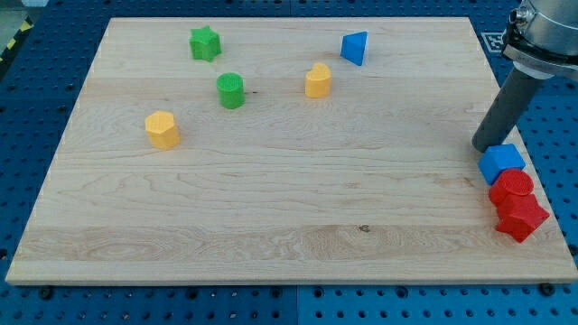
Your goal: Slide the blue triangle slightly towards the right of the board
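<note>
Tool first: the arm ends in a dark rod with nothing to open or close, and its tip (486, 147) rests at the tabletop's right edge, gripping nothing. That tip sits just at the upper left corner of a blue cube (502, 163), touching it or very nearly so; which of the two cannot be told.

Below the blue cube, a red cylinder (512, 186) and a red star (521, 218) follow in a tight column down the right edge, each pressed against the next.

The blue triangle (355, 47) lies near the view's top, right of centre, well apart from the tip. A yellow block (318, 80) of rounded, heart-like shape stands just down and left of it.

Further left, a green star (205, 42) sits near the top edge, with a green cylinder (230, 90) below it. A yellow hexagonal block (163, 129) lies alone toward the left side of the wooden tabletop (271, 208).
</note>
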Tool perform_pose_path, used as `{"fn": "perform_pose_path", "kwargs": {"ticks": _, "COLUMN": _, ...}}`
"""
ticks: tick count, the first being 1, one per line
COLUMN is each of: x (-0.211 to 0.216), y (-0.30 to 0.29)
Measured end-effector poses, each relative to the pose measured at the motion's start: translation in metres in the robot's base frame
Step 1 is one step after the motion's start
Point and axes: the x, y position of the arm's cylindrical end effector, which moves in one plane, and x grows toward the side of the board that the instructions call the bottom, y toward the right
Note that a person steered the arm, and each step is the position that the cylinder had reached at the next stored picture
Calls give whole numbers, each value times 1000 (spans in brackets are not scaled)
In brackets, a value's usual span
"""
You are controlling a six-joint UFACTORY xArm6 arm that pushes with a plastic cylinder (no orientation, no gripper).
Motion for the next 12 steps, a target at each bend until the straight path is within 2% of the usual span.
{"fn": "perform_pose_path", "kwargs": {"ticks": 5, "x": -32, "y": -22}}
{"fn": "perform_pose_path", "kwargs": {"ticks": 9, "x": -34, "y": -26}}
{"fn": "perform_pose_path", "kwargs": {"ticks": 10, "x": -50, "y": -30}}
{"fn": "perform_pose_path", "kwargs": {"ticks": 12, "x": -81, "y": -82}}
